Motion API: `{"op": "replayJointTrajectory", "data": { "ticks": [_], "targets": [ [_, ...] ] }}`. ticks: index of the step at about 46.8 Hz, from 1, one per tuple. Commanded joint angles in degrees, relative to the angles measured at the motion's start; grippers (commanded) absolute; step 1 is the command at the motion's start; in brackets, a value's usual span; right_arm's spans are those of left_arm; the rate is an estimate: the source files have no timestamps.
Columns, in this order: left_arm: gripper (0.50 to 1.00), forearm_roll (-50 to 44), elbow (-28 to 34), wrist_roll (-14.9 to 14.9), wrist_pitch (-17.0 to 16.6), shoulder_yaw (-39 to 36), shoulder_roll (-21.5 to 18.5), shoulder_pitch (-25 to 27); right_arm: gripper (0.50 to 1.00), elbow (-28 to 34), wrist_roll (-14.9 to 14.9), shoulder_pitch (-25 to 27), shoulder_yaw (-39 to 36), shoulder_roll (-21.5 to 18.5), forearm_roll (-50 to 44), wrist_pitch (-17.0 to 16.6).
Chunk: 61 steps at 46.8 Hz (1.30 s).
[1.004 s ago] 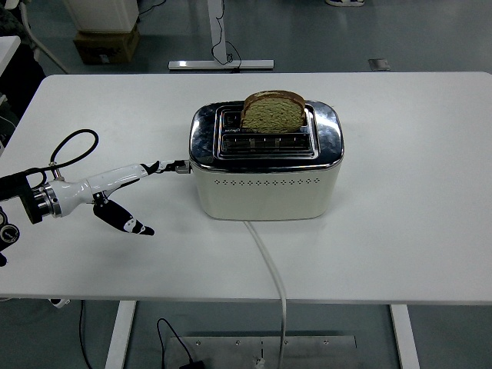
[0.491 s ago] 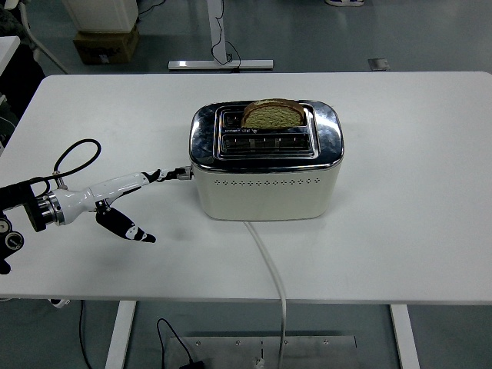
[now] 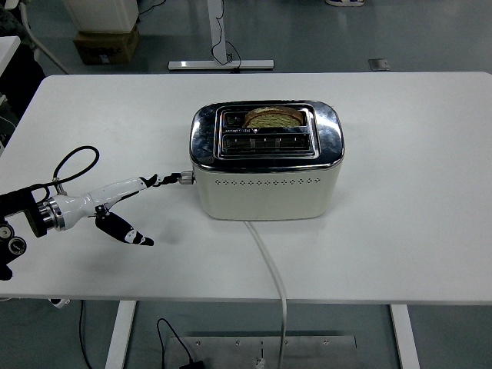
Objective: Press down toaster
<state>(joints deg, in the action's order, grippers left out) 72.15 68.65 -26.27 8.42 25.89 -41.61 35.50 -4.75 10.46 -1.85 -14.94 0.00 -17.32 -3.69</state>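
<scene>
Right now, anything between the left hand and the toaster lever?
Nothing. In the head view the left hand reaches its fingertip right up to the lever on the toaster; only bare table lies below.

I'm looking at a lab or workshop: grey sealed floor, a cardboard box at eleven o'clock, a metal stand base with trailing cable beyond the white desk.
</scene>
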Motion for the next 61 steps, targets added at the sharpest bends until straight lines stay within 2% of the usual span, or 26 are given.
{"op": "replayJointTrajectory", "data": {
  "ticks": [1, 12, 52, 61],
  "targets": [
    [1.000, 0.01, -0.62, -0.01, 0.02, -0.57, 0.74, 0.09, 0.998, 0.00, 0.00, 0.00, 0.00, 0.00, 0.00, 0.00],
    [1.000, 0.01, -1.59, -0.01, -0.25, -1.19, 1.97, 0.10, 0.998, 0.00, 0.00, 0.00, 0.00, 0.00, 0.00, 0.00],
    [1.000, -2.45, -4.31, -0.54, -1.21, -1.10, 1.79, -1.49, 0.998, 0.00, 0.00, 0.00, 0.00, 0.00, 0.00, 0.00],
    [1.000, -9.91, -4.49, -0.54, -1.39, -0.92, 1.53, -1.31, 0.998, 0.00, 0.00, 0.00, 0.00, 0.00, 0.00, 0.00]
  ]
}}
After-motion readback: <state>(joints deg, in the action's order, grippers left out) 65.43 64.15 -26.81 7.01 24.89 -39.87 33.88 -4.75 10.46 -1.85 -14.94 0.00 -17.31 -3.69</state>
